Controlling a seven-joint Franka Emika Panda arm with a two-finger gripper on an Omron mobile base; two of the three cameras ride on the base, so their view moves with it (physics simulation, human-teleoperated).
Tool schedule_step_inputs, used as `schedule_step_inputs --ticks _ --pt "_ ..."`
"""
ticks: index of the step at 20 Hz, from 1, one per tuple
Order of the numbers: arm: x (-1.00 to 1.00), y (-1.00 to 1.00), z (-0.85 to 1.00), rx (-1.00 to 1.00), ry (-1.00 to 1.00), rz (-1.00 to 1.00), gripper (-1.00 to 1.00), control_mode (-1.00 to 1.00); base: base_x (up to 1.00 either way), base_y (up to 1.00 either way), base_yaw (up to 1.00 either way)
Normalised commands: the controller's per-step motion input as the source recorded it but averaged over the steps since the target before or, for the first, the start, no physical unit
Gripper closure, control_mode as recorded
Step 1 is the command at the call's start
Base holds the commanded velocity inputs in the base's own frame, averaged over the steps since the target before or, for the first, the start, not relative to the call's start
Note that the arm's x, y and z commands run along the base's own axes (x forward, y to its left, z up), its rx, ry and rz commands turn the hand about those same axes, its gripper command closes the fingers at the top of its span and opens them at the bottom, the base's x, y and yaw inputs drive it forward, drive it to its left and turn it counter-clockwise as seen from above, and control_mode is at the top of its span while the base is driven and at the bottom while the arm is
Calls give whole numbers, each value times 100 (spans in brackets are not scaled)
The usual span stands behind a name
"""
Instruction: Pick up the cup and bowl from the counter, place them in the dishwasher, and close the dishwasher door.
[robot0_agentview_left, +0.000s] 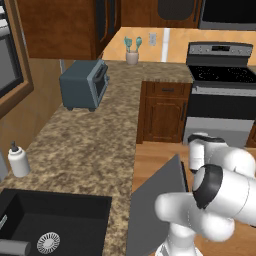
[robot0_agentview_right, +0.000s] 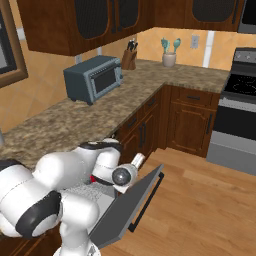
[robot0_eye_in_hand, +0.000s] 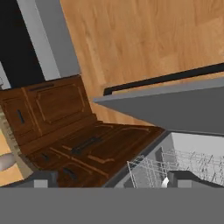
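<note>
Grey door (robot0_agentview_right: 131, 202) hangs half open beside our arm; below it we see the wire rack (robot0_eye_in_hand: 175, 166). Something red (robot0_agentview_right: 93, 178) peeks behind our wrist. Jaws' state: we can't tell.

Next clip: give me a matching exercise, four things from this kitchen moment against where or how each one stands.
Things:
1. toaster
2. soap bottle
3. dishwasher door
4. utensil holder

Places or states:
A. partly open, tilted out over the wooden floor
B. on the counter near the black sink
C. on the counter by the stove
D. on the counter under the wall cabinets

Pairs: 1-D, 2-B, 3-A, 4-C
</note>
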Motion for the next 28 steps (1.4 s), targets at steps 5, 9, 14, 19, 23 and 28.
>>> schedule_step_inputs --ticks 5,9,14,19,23,28 --pt "-34 -100 56 0 19 -7 -100 -100 0 0 0" --pt "-20 -100 6 1 21 -2 -100 -100 0 0 0" --pt "-46 -92 -36 6 6 0 -100 -100 0 0 0" --pt "-51 -32 -74 10 0 6 -100 -100 0 0 0" --pt "-28 0 -46 9 -2 10 -100 -100 0 0 0" --pt "-13 -17 -4 4 -6 1 -100 -100 0 0 0"
